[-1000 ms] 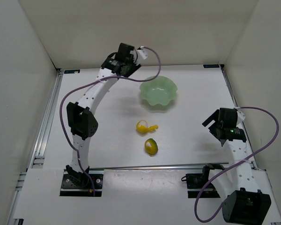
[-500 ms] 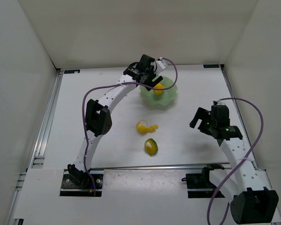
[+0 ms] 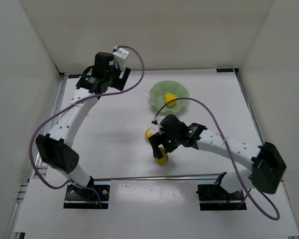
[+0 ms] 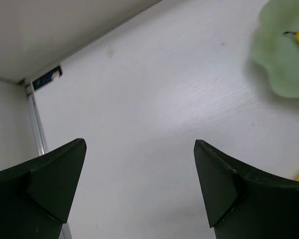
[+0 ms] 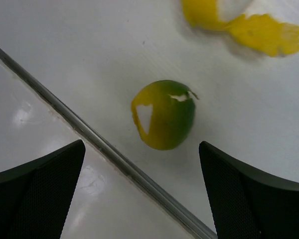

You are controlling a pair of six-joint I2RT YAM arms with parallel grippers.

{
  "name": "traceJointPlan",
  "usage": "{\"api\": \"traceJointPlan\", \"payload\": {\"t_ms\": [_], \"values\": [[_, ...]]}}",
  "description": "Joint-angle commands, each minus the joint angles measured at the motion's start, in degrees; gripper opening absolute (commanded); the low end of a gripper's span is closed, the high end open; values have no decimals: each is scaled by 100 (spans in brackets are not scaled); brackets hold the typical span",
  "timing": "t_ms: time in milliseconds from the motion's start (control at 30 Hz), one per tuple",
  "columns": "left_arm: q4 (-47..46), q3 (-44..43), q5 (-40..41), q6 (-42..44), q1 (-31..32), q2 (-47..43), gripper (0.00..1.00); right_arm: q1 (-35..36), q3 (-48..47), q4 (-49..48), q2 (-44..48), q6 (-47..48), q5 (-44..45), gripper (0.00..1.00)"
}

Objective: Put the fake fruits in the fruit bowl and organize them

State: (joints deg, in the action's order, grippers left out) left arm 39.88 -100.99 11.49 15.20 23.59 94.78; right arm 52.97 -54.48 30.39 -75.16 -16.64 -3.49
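Note:
The fruit bowl point(image 3: 179, 91), pale green with a wavy rim, stands at the back of the table with a yellow pear-shaped fruit point(image 3: 170, 99) inside it. A curled banana-like piece point(image 3: 150, 133) and a yellow-green oval point(image 3: 162, 159) lie on the table in front of it. My right gripper point(image 3: 162, 148) hangs open just above the oval point(image 5: 164, 114), which sits a little beyond the fingertips. My left gripper point(image 3: 104, 83) is open and empty, high at the back left, well apart from the bowl point(image 4: 284, 55).
A metal rail point(image 5: 89, 134) runs along the table's near edge, close beside the oval. White walls close in the back and both sides. The right arm's cable point(image 3: 209, 107) loops over the table near the bowl.
The left gripper opened, left the pear in the bowl and swung back to the left. The right arm swept from the right side to the middle, over the oval.

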Motion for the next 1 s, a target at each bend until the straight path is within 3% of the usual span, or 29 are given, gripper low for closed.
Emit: {"api": "traceJointPlan", "payload": {"t_ms": [0, 167, 267, 300, 333, 400, 433, 533, 667, 767, 933, 967], "values": [[178, 1202, 118, -333, -477, -607, 100, 477, -335, 55, -848, 30, 497, 99], [178, 2617, -23, -439, -1373, -1417, 100, 609, -677, 107, -1668, -295, 1086, 99], [178, 3409, -24, -439, -1629, -1945, 100, 609, -678, 160, -1721, -532, 1420, 92], [178, 3741, -24, -509, -1752, -2077, 100, 609, -609, 160, -1722, -620, 1473, 86], [178, 3892, -24, -509, -1814, -2330, 100, 609, -608, 160, -1722, -621, 1474, 70], [178, 4261, -137, -641, -1893, -2551, 100, 609, -546, 160, -1722, -673, 1448, 53], [178, 4359, -190, -641, -1963, -2657, 100, 609, -546, 82, -1722, -586, 1343, 35], [178, 4649, -305, -501, -2025, -2974, 100, 784, -809, 194, -1494, -226, 1096, 14], [240, 4939, 54, -334, -2025, -3289, 100, 725, -1704, 494, -1090, 91, 974, 7], [292, 5107, 248, -281, -2025, -3448, 100, -56, -2013, 275, -931, -66, 885, 7], [353, 5239, 126, -176, -2025, -3686, 100, -1235, -3435, 440, -2141, -707, 1815, 10], [354, 5291, 126, -175, -2025, -3686, 100, -1480, -4134, 563, -2405, -787, 2017, 12]]}}
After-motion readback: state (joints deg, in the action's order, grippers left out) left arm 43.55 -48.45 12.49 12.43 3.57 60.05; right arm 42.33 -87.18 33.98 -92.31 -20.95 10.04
